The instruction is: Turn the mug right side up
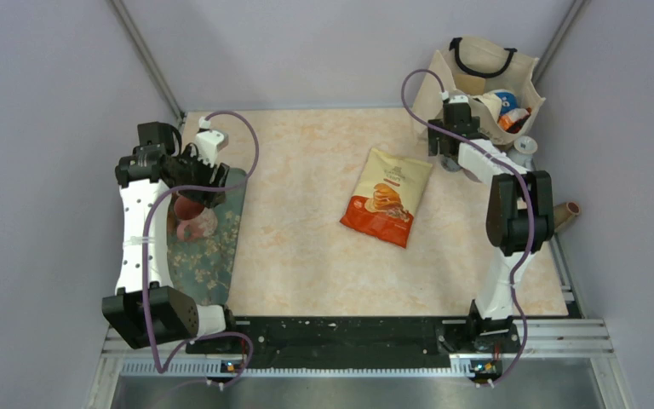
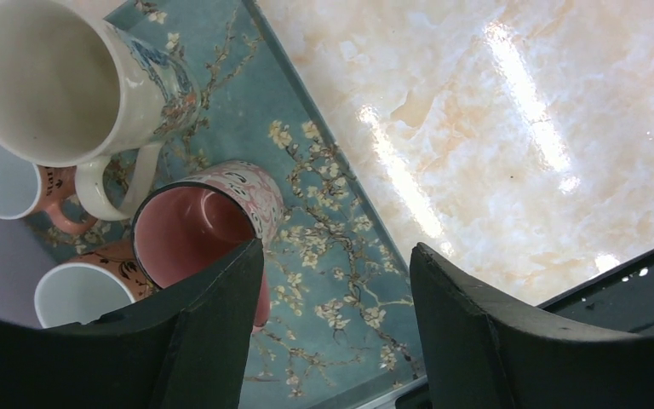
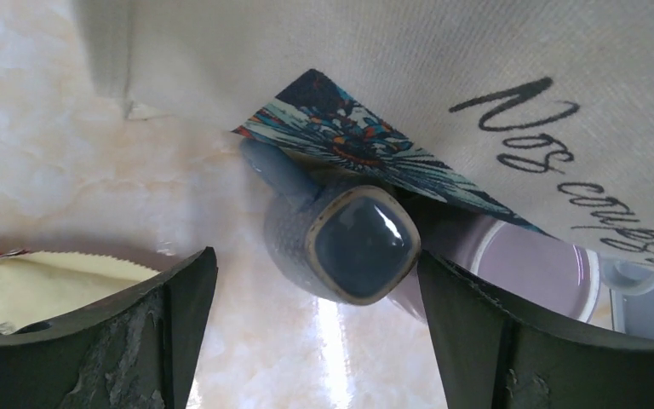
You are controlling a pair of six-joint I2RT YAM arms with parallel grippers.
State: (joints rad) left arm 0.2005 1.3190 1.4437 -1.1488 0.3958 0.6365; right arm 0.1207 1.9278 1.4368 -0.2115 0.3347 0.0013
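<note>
Left pincer [image 2: 336, 251] spread beside the upright pink mug [image 2: 192, 234]; right pincer [image 3: 317, 257], also spread, likely grips the base-up grey-blue mug [image 3: 353, 243] next.

The pink mug [image 2: 189, 237] stands upright on the floral tray [image 2: 341, 281], near the tray's right-hand edge. Its mouth faces up, its inside is plain pink and its outside is paler with dark markings. The blue-grey mug [image 3: 362, 243] sits well apart from the tray, far to its right, with its rounded-square, tan-rimmed base turned upward and its handle pointing away.
</note>
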